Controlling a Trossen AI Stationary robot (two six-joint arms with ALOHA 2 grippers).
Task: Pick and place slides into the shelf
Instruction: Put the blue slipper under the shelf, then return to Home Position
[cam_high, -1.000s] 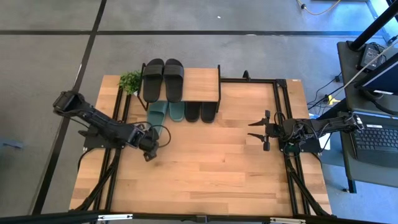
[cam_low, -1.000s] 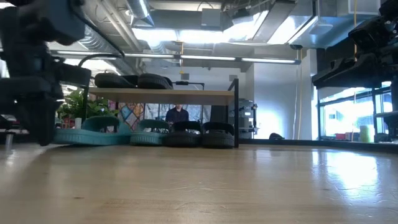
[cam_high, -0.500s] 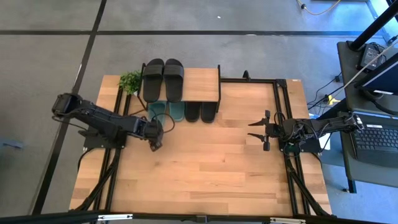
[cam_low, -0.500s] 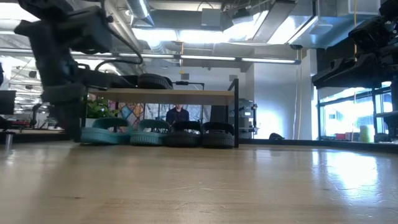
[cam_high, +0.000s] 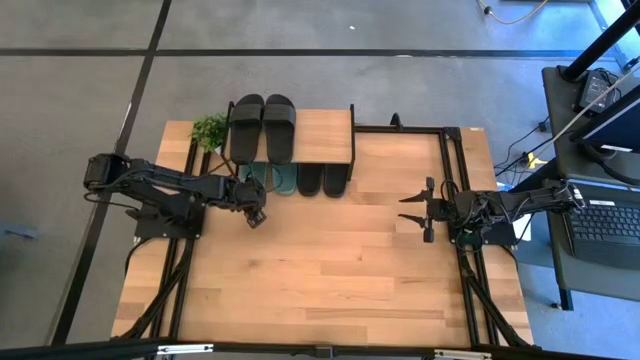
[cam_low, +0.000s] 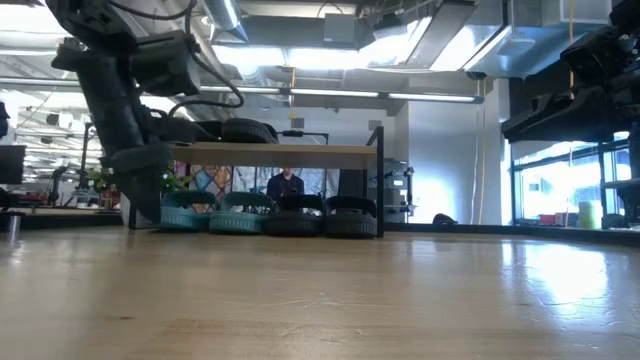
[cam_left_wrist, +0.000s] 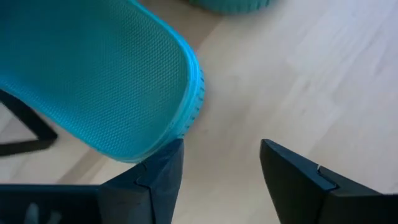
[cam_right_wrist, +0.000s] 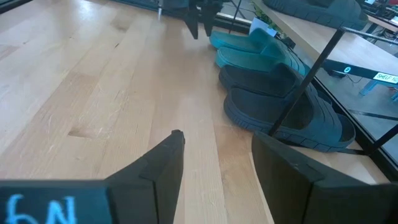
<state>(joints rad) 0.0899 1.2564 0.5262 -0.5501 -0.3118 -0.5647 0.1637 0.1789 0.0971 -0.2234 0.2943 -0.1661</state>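
The shelf (cam_high: 325, 140) stands at the table's far side, with two black slides (cam_high: 262, 125) lying on its top board. Under it, soles on the table, lie two teal slides (cam_high: 255, 177) (cam_high: 283, 178) and two black ones (cam_high: 322, 180). My left gripper (cam_high: 257, 216) is open and tips steeply down at the heel of the left teal slide (cam_left_wrist: 93, 81). My right gripper (cam_high: 420, 210) waits open at the table's right, with nothing between its fingers (cam_right_wrist: 214, 134). My left gripper has the outer side of one fingertip (cam_left_wrist: 169, 163) against the heel rim (cam_left_wrist: 177, 127) of the left teal slide, coming at it from the table's near side and slanting down. Nothing is between the fingers. The slide lies flat on the table, its toe end under the shelf.
A small green plant (cam_high: 209, 130) stands just left of the shelf. Bare wooden tabletop (cam_high: 330, 260) stretches between the two arms and toward the near edge. A desk with a laptop (cam_high: 610, 225) stands beyond the right edge. A person (cam_low: 286, 183) shows behind the shelf.
My left gripper has swung toward the table's far edge and the shelf, staying open and rolling a little. The left teal slide has slid and turned with it, its heel coming in beside the other teal slide under the shelf.
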